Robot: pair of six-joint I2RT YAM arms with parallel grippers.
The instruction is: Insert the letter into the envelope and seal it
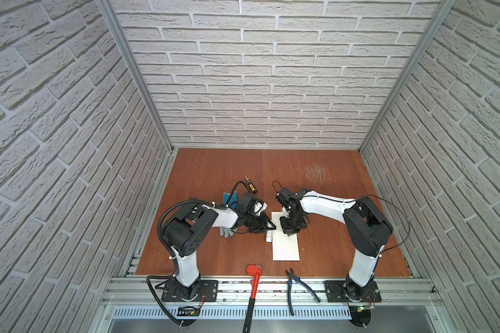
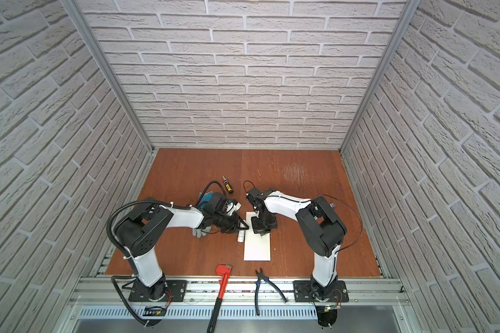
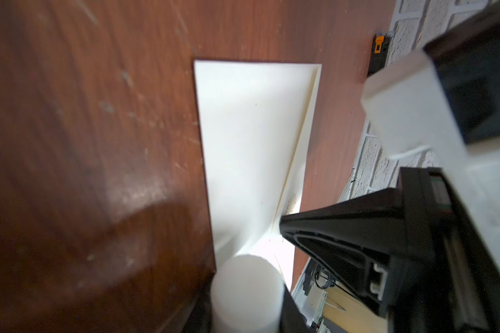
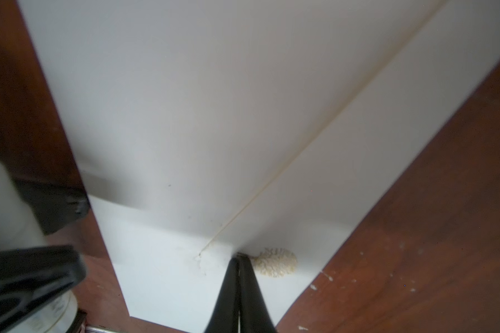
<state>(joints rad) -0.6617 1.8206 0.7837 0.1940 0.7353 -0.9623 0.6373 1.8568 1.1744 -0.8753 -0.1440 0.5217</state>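
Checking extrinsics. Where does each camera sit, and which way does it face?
Top views: high over the table's near edge, facing down and forward; both arms whole, left claw and right claw at the envelope.
Left wrist: on the left arm, facing along its claw at the envelope; own claw gripping a white tube, plus the right claw.
Right wrist: on the right arm, close over the envelope's flap; own claw shut beside the flap's tip.
Shared: both wrist views see the envelope.
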